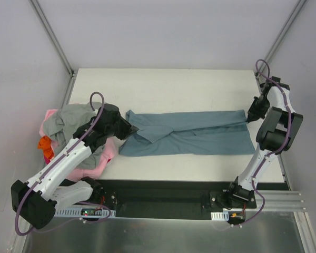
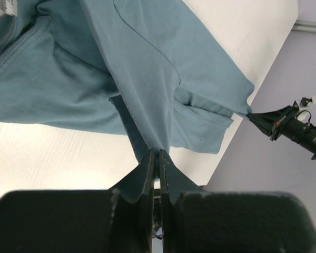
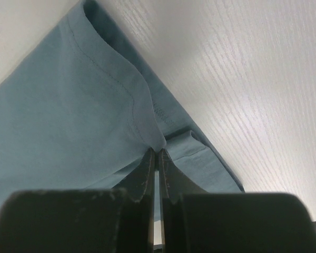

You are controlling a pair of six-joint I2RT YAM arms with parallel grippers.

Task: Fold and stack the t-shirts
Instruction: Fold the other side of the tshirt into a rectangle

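Note:
A blue-grey t-shirt (image 1: 195, 134) lies stretched across the white table (image 1: 163, 87), folded lengthwise. My left gripper (image 1: 130, 126) is shut on its left end, pinching the cloth (image 2: 147, 95) at the fingertips. My right gripper (image 1: 248, 117) is shut on its right end; the wrist view shows a hemmed edge (image 3: 95, 105) clamped between the fingers. The shirt is pulled taut between the two grippers. The right gripper's tip also shows in the left wrist view (image 2: 251, 114).
A heap of other t-shirts sits at the table's left edge: a grey one (image 1: 68, 118), a pink one (image 1: 97, 161) and an orange one (image 1: 45, 145). Metal frame posts (image 1: 52, 37) stand at the back corners. A black rail (image 1: 163, 190) runs along the near edge.

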